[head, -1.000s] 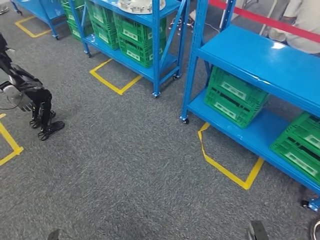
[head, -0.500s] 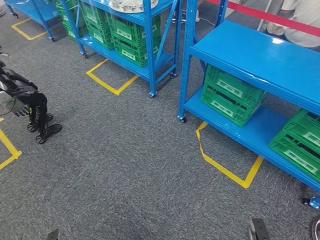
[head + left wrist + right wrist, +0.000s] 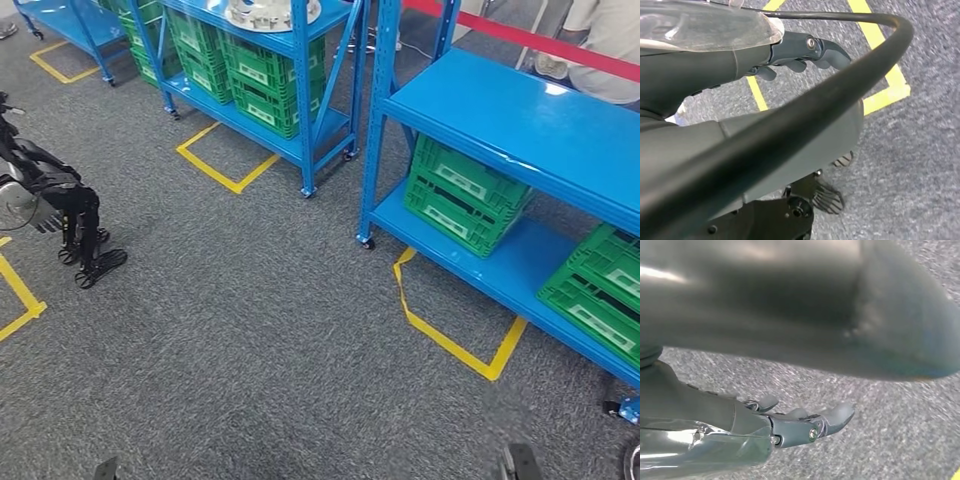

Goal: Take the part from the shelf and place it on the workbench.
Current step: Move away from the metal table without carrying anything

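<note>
Against half a second ago the whole head view has slid slightly, so the robot seems mid-walk toward the part [image 3: 260, 12] at upper centre, left hand [image 3: 806, 52] and right hand [image 3: 802, 425] spread, holding nothing.

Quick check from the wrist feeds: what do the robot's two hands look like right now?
Left hand: dark grey fingers with a silver screw, under a clear glossy cover; a black cable arcs past it. Right hand: the same grey fingers, silver screw and shiny translucent cover.

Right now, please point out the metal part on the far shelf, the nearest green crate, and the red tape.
metal part [image 3: 266, 13], head view, its pale rim.
green crate [image 3: 462, 195], head view, its front wall.
red tape [image 3: 528, 38], head view, mid-strip.
</note>
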